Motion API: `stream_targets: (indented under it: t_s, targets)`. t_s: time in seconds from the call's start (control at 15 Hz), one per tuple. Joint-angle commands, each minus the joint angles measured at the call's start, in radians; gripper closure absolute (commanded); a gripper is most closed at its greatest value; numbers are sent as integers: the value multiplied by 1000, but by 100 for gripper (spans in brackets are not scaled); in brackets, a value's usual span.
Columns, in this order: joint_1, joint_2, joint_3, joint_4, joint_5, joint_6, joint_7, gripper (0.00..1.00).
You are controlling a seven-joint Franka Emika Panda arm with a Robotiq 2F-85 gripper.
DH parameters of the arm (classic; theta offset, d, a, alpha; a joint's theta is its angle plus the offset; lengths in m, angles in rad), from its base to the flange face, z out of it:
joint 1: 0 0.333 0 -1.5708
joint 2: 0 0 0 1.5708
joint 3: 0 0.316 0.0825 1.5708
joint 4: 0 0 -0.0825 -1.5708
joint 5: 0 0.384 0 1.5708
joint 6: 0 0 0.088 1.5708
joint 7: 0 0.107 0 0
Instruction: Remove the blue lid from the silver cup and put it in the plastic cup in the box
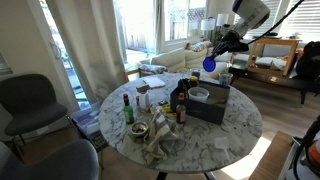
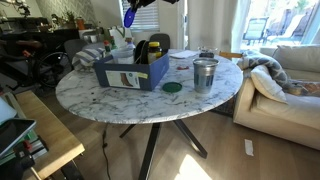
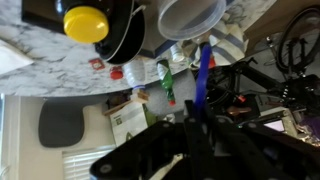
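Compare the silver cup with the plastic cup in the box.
The silver cup is shiny metal; the plastic cup is pale and whitish. The silver cup stands on the bare marble table, while the plastic cup sits inside the box. Both stand upright with open mouths. The blue lid is on neither, as the hand holds it in the air.

A round marble table (image 1: 225, 135) stands on a wood floor (image 2: 222, 160). Daylight comes through tall windows (image 1: 140, 25). A pale sofa (image 2: 285, 92) and a grey chair (image 1: 30, 100) stand near.
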Motion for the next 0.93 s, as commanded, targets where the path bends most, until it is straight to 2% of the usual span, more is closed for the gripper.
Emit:
stream_targets:
  t_s: [0.0,0.27,0.67,0.87]
  targets:
    - [69,39,-65,21,-116,-58,78,98]
    - [116,40,-70,15,-175,24,125,98]
    - [173,30,-43,8,-147,185,107,98]
    - [185,29,-29,16,-128,145,107,98]
